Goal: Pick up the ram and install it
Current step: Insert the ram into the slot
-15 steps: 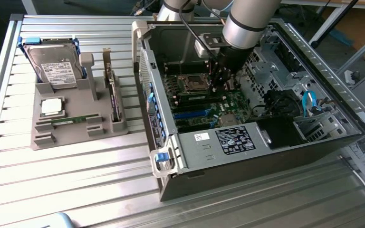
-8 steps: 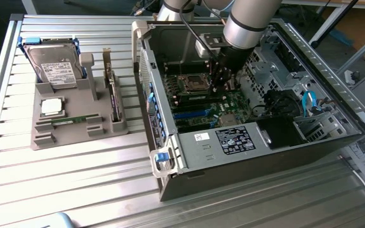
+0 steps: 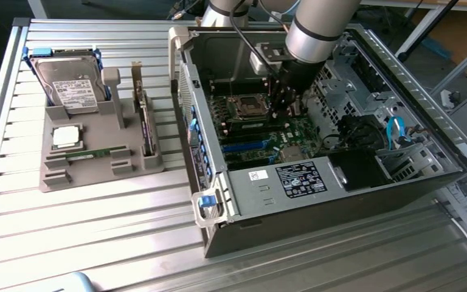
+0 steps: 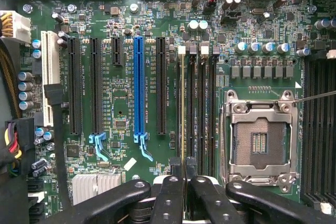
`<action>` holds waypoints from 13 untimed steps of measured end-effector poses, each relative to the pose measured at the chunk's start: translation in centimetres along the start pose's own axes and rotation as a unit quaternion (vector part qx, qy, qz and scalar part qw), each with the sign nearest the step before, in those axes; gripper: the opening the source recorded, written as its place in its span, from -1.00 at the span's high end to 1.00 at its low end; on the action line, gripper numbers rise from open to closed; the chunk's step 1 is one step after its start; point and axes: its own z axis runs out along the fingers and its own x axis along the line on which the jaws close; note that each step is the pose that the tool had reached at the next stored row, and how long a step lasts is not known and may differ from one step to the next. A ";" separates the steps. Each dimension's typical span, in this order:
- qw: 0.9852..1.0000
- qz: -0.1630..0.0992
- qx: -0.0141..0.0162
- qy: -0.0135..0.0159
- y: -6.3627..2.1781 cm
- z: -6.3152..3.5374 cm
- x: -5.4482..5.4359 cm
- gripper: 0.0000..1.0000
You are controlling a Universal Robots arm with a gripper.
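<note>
Jaws nearest you, pressed almost together over memory slots [image 4: 202, 108] beside CPU socket [image 4: 258, 140]. Thin pale edge along first slot: probably your ram [image 4: 182, 108] (seated or not, can't tell). Pick-up looks done. Twin stick [image 3: 87, 154] lies on holder [image 3: 55, 182], 9 o'clock of case [image 3: 298, 231] in exterior view.

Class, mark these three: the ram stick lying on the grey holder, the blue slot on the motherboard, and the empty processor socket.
ram stick [image 3: 92, 153]: exterior view, middle of the green board.
blue slot [image 4: 139, 85]: wrist view, midway along its length.
processor socket [image 4: 259, 148]: wrist view, centre of the contact field.
</note>
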 end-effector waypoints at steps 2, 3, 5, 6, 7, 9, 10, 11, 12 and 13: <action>1.000 0.000 0.000 0.000 0.00 0.00 0.0 0.76; 1.000 0.000 0.000 0.000 0.00 0.02 0.0 0.76; 1.000 0.000 0.000 0.000 0.00 0.06 0.0 0.76; 1.000 0.000 0.000 0.000 0.00 0.09 0.0 0.76; 1.000 0.000 0.000 0.000 0.00 0.12 0.0 0.76; 1.000 0.000 0.000 0.000 0.00 0.15 0.0 0.76; 1.000 0.000 0.000 0.000 0.00 0.17 0.0 0.76; 1.000 0.000 0.000 0.000 0.00 0.18 0.0 0.76; 1.000 0.000 0.000 0.000 0.00 0.18 0.0 0.76; 1.000 0.000 0.000 0.000 0.00 0.18 0.0 0.76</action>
